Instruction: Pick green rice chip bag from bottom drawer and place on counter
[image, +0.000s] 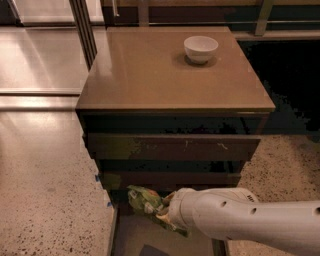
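Observation:
The green rice chip bag (145, 201) is a crumpled light-green foil bag held above the open bottom drawer (135, 237), just in front of the middle drawer front. My gripper (164, 209) is at the end of the white arm (240, 225) that comes in from the lower right, and it is shut on the bag's right side. The arm's wrist hides most of the gripper. The counter (150, 75) is the glossy brown top of the cabinet, well above the bag.
A white bowl (201, 48) stands on the counter at its back right. Two dark drawer fronts (172, 147) sit above the open drawer. Speckled stone floor (45, 190) lies to the left. A dark metal post (82, 25) stands at the cabinet's back left.

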